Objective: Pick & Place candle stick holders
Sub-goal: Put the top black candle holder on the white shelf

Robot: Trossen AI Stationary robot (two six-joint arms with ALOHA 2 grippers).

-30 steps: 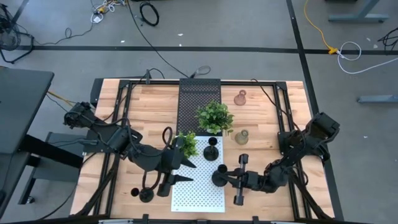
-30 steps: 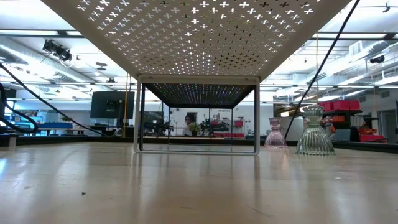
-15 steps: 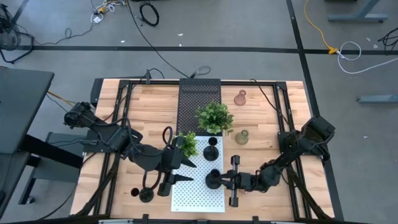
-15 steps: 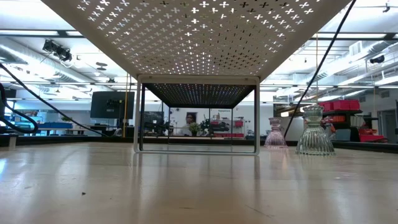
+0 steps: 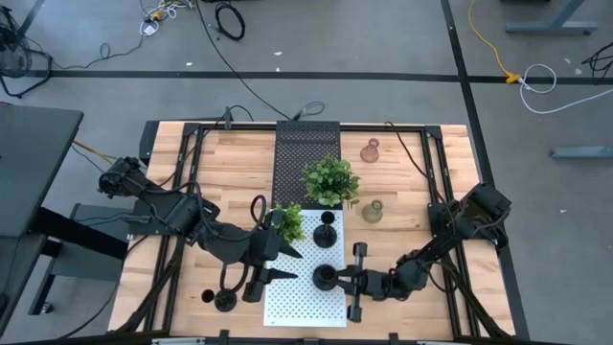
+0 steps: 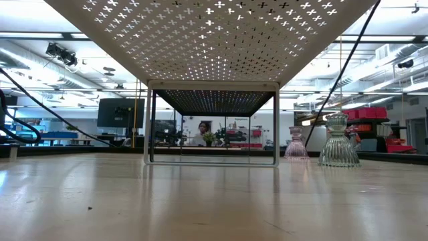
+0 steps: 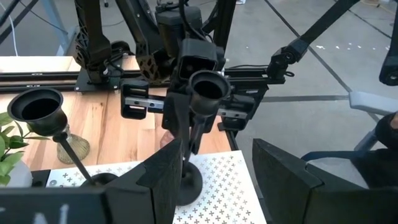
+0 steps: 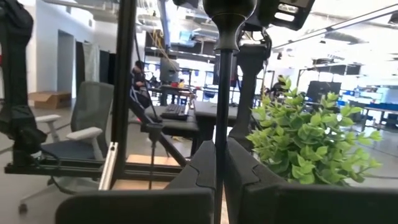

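A black candle stick holder point(image 5: 324, 278) stands upright over the white perforated shelf point(image 5: 297, 302), and my right gripper point(image 5: 337, 279) is shut on it. It also shows in the left wrist view point(image 7: 200, 93). My left gripper point(image 5: 283, 264) is open and empty, just left of it. A second black holder point(image 5: 327, 230) stands on its base on the shelf's far part. A third point(image 5: 225, 299) stands on the table at the near left. A pink glass holder point(image 5: 370, 149) and a greenish one point(image 5: 373, 211) stand on the table at the right. My right gripper pinches the black holder's thin stem point(image 8: 219, 124) between its two fingers, below the cup. The fingers come level from the table's right side and lie across the stem. The holder is upright, with its round base point(image 7: 189, 183) at the white shelf's surface. I cannot tell whether the base rests there.
A black perforated shelf point(image 5: 306, 153) stands at the far middle. One leafy plant point(image 5: 330, 180) is at its near end and a smaller one point(image 5: 287, 222) at the white shelf's far left corner. In the low view both glass holders point(image 6: 339, 140) stand at the right.
My right gripper has gone toward the table's left edge with the black holder, carrying it farther over the white shelf. The holder has stayed upright.
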